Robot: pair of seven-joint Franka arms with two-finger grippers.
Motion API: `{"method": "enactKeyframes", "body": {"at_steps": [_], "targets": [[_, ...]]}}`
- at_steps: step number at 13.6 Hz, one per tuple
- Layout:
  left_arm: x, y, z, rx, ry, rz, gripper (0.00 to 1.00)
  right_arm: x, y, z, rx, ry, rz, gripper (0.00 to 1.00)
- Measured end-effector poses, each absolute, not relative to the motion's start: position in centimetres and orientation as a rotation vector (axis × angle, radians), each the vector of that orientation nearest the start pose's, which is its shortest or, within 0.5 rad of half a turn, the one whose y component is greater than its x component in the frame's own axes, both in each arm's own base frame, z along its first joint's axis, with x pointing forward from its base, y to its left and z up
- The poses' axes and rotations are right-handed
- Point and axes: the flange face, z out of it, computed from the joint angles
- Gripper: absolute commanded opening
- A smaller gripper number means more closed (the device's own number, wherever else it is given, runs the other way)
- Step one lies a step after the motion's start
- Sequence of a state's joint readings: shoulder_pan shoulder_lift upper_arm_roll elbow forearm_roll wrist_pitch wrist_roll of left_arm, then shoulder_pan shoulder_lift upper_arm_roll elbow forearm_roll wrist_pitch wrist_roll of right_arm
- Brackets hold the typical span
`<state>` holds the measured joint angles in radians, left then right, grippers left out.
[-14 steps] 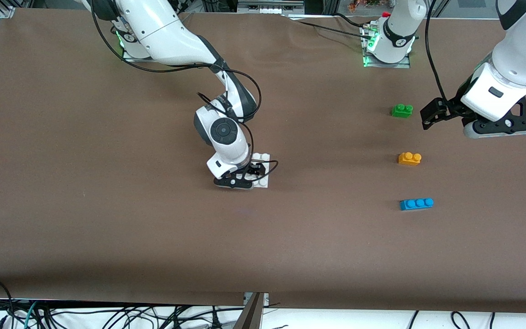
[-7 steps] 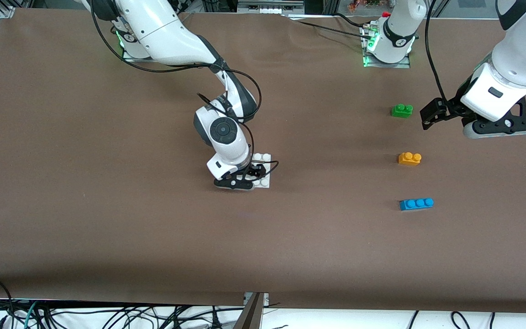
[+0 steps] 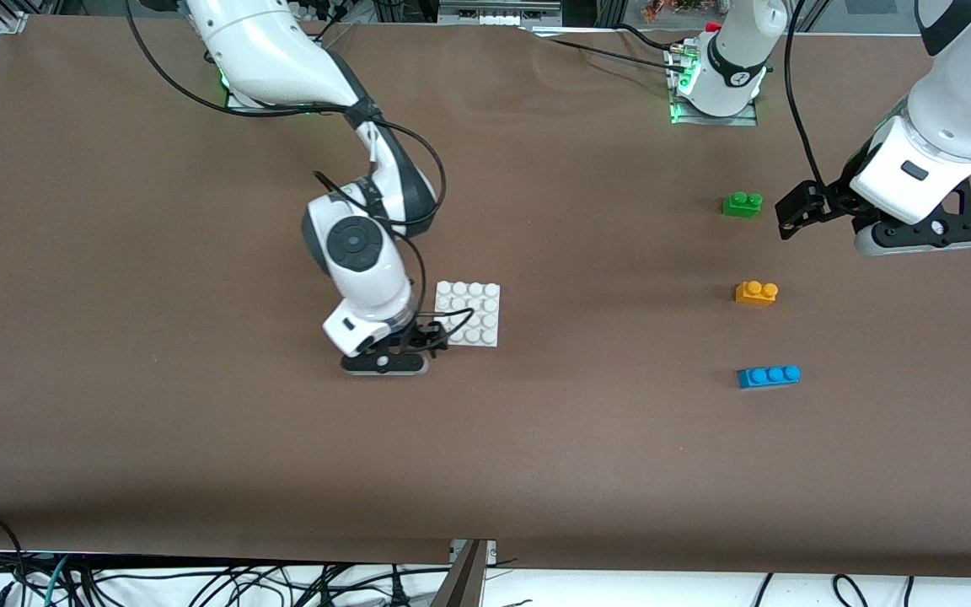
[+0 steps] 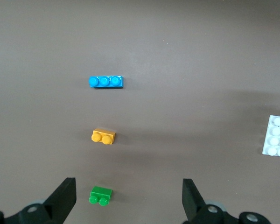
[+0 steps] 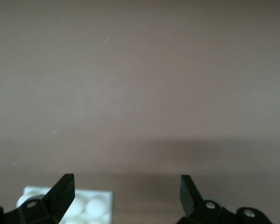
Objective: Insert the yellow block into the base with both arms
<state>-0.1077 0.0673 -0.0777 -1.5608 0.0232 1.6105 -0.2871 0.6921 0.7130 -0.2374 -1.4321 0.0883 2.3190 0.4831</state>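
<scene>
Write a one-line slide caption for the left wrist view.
Open left gripper hovers above the green brick, with the yellow block, blue brick and base on the brown table.

- One yellow block (image 3: 756, 292), with two studs on top.
- One green brick (image 3: 742, 204), also with two studs.
- One blue brick (image 3: 769, 376), with three studs.
- One base (image 3: 469, 314), a white square plate with sixteen studs in four rows of four.
- Two robot arms, one gripper each: the right gripper (image 3: 426, 340) and the left gripper (image 3: 797, 212).
</scene>
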Motion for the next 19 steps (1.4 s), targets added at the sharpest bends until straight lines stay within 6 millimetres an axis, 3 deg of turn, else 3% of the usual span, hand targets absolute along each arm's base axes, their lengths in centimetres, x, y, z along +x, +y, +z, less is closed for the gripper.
{"method": "enactKeyframes", "body": {"at_steps": [3, 9, 13, 17, 19], "targets": [[56.9, -10.3, 59.4, -3.116, -0.156, 0.021, 1.00, 67.0, 31.0, 33.4, -3.158, 0.030, -0.356, 1.00], [57.1, -10.3, 58.9, -3.114, -0.157, 0.035, 1.00, 68.9, 20.5, 40.4, -3.213, 0.076, -0.282, 1.00], [57.6, -8.7, 58.4, -3.109, -0.201, 0.049, 1.00, 67.6, 14.3, 48.4, -3.189, 0.136, -0.245, 1.00], [58.1, -6.9, 57.9, -3.103, -0.252, 0.060, 1.00, 65.7, 5.4, 55.8, -3.182, 0.212, -0.290, 1.00], [58.4, -5.9, 57.5, -3.100, -0.277, 0.070, 1.00, 64.3, 2.2, 59.0, -3.173, 0.196, -0.337, 1.00]]}}
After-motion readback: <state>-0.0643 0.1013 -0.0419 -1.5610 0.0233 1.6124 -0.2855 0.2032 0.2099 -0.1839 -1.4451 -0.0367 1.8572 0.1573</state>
